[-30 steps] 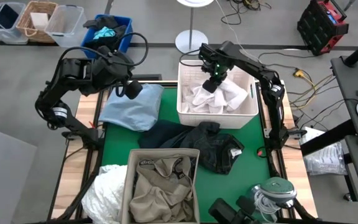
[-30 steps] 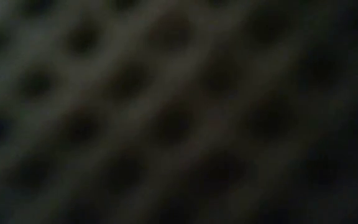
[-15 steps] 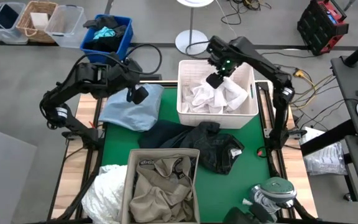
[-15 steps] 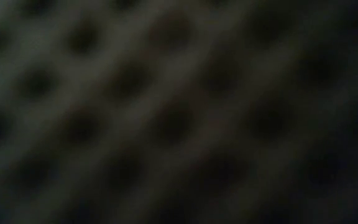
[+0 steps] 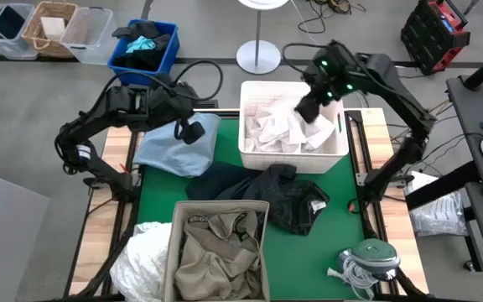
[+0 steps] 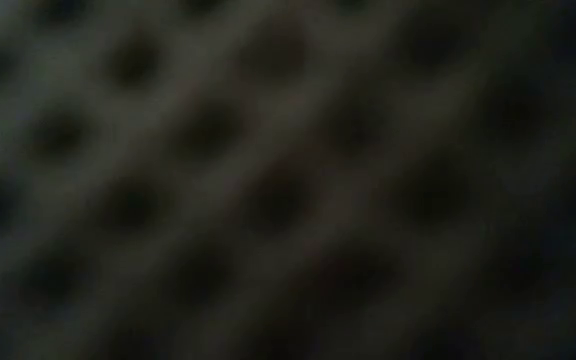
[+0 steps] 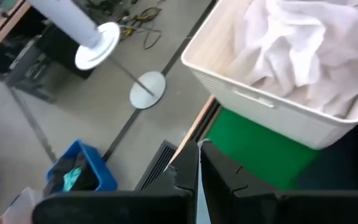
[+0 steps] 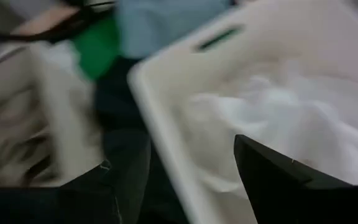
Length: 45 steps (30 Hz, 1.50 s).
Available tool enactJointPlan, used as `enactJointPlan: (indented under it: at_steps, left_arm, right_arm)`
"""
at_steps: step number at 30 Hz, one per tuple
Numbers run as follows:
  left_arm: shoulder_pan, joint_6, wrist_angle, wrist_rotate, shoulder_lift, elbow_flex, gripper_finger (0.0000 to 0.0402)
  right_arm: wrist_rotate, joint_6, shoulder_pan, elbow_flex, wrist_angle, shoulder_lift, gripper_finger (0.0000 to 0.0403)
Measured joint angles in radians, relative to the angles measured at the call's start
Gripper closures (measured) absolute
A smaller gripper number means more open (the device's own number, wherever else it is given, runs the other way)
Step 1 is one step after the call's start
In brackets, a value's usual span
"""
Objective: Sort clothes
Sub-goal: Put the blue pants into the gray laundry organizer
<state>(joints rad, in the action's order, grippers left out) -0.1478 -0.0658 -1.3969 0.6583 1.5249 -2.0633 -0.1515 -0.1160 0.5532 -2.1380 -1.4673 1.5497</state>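
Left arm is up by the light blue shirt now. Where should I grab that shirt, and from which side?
Judging from the high view, come straight down on the light blue shirt near its raised far edge beside the left gripper. The crumpled folds there offer a ridge to pinch; its near edge meets the dark garments.

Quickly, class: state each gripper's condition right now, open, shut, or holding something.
Left gripper: shut, holding nothing, above the light blue shirt.
Right gripper: open, empty, over the white basket.

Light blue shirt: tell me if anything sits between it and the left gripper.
Nothing visible does. The left gripper hangs over the light blue shirt, whose top lies uncovered on the table. The right gripper is above the white bin.
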Motion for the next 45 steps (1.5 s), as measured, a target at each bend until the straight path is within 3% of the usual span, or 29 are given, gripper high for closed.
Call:
enactJointPlan:
  at_steps: [5, 10, 16, 20, 31, 39, 45]
  left_arm:
    - [0.0, 0.032, 0.022, -0.022, 0.0, -0.014, 0.0402]
    - [0.0, 0.066, 0.029, -0.022, 0.0, -0.033, 0.0402]
    - [0.0, 0.087, 0.069, -0.023, -0.001, -0.038, 0.0402]
    - [0.002, 0.085, 0.07, -0.023, -0.002, -0.043, 0.0402]
    - [0.003, 0.091, 0.065, -0.024, -0.002, -0.05, 0.0402]
    - [0.003, 0.099, 0.042, -0.024, -0.002, -0.05, 0.0402]
    - [0.003, 0.11, 0.034, -0.024, -0.002, -0.05, 0.0402]
  right_arm:
    - [-0.106, -0.015, -0.183, 0.0, 0.007, -0.067, 0.0182]
    - [-0.113, -0.013, -0.434, 0.0, 0.007, -0.089, 0.0183]
    - [-0.061, -0.286, -0.651, 0.024, -0.021, -0.06, 0.0184]
    - [-0.058, -0.53, -0.743, 0.119, -0.11, -0.06, 0.0182]
    - [0.02, -0.91, -0.772, 0.551, -0.051, -0.174, 0.0181]
    - [0.085, -1.227, -0.779, 0.784, 0.083, -0.252, 0.0183]
    - [0.102, -1.312, -0.791, 0.915, 0.236, -0.26, 0.0183]
